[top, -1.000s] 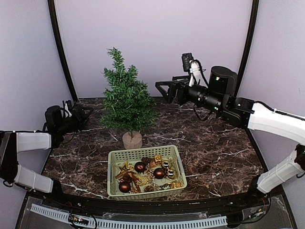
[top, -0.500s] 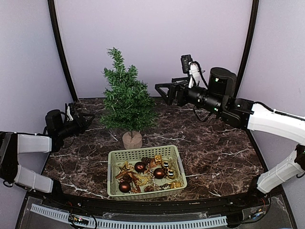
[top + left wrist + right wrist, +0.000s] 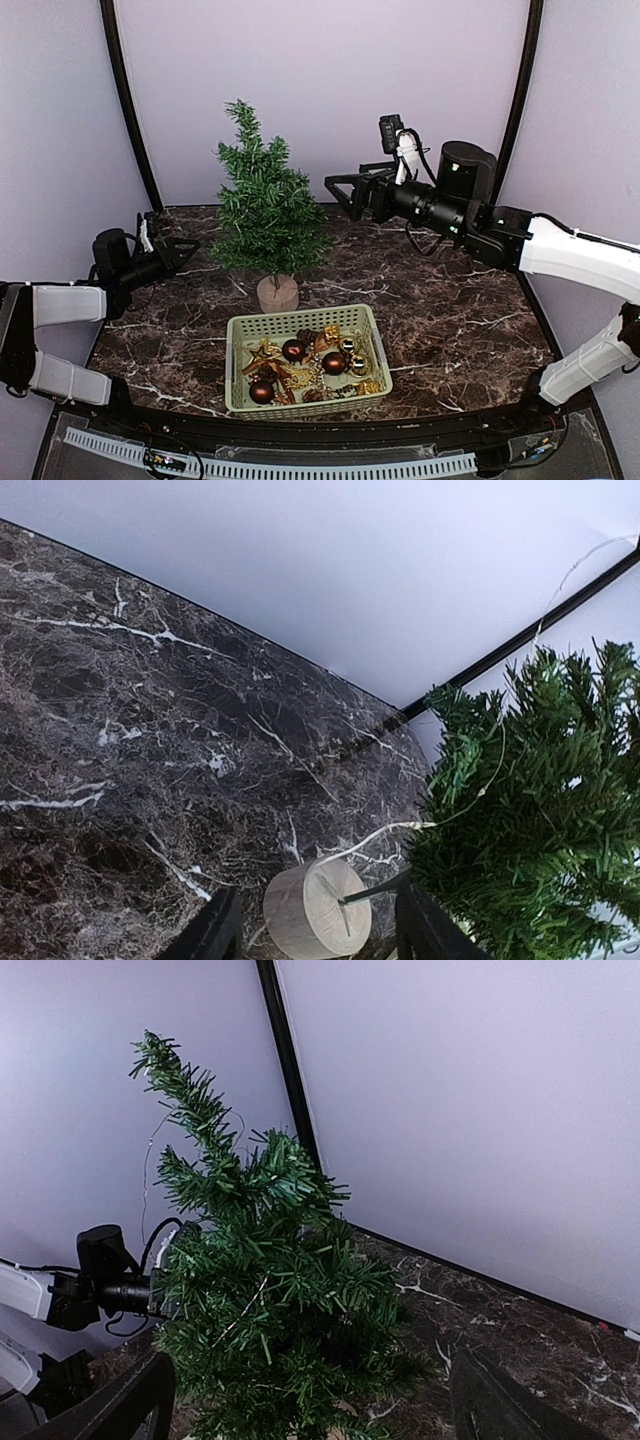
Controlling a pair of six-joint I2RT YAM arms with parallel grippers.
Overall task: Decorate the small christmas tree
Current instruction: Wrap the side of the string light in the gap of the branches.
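On table (image 3: 450, 310), small christmas tree (image 3: 268, 215) stands upright just behind basket (image 3: 300, 322); long axis vertical, tip up (leaning slightly left). Left gripper (image 3: 185, 243): jaws partly open; right gripper (image 3: 338, 192): jaws spread wide, both empty.

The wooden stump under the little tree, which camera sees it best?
The left wrist view: the stump is close, its cut top plain. The top external view shows it small, behind the basket. The right wrist view shows only the branches.
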